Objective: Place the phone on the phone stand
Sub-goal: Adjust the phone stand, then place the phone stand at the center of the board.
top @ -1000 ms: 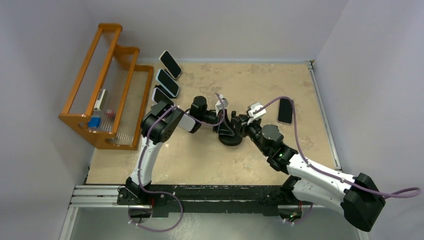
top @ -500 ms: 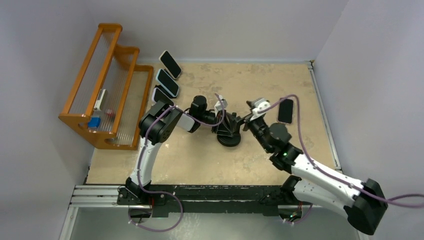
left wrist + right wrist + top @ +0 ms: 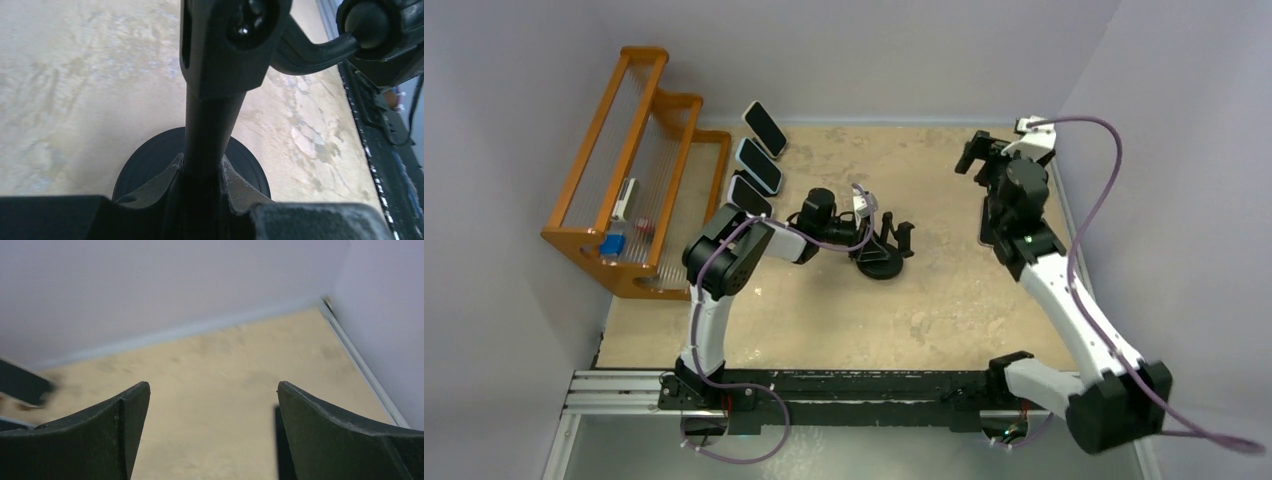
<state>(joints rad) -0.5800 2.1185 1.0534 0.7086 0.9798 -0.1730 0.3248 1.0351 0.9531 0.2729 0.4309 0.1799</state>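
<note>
In the left gripper (image 3: 200, 171), on its low, stretched-out arm, the phone stand (image 3: 212, 115) is pinched, and the right gripper (image 3: 212, 432) is held high, spread wide.

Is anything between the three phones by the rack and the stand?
Yes. The left arm lies across the line from the phones to the phone stand, with the left gripper clamped on the stand's post.
</note>
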